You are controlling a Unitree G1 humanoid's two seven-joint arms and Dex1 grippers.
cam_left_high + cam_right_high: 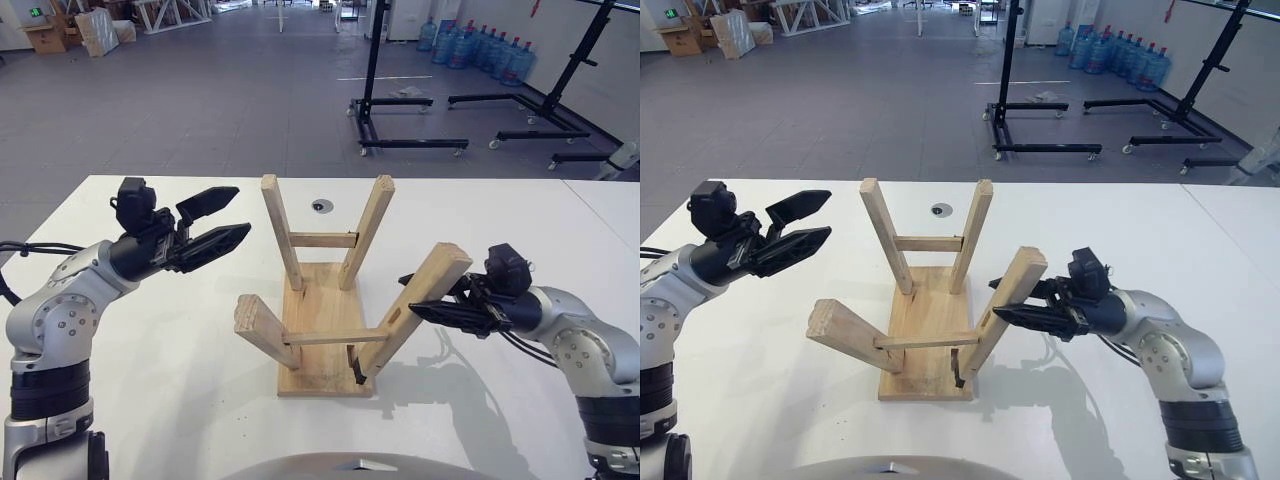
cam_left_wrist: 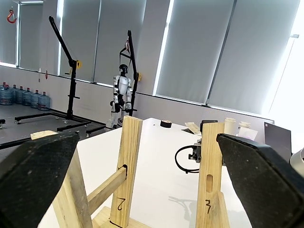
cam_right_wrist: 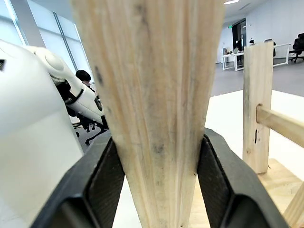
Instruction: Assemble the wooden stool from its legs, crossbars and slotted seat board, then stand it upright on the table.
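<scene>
The slotted seat board (image 1: 325, 345) lies flat on the white table (image 1: 150, 380). On its far half stand two upright legs (image 1: 281, 232) joined by a crossbar (image 1: 322, 240). A second pair leans over the near half: one leg (image 1: 262, 328) tips low to the left, the other leg (image 1: 425, 292) slants up to the right, and a crossbar (image 1: 335, 338) from the left leg is not yet in the right leg's slot. My right gripper (image 1: 407, 295) is shut on the slanted right leg (image 3: 152, 104), with its pads (image 3: 102, 185) pressed on both sides. Above the table, left of the stool, my left gripper (image 1: 243, 210) hangs open and holds nothing.
A round cable hole (image 1: 321, 206) sits in the table behind the stool. A seam (image 1: 585, 200) joins a second table at the right. Black wheeled frames (image 1: 410, 140) and water bottles (image 1: 480, 45) stand on the floor beyond. Bare tabletop lies to both sides of the seat board.
</scene>
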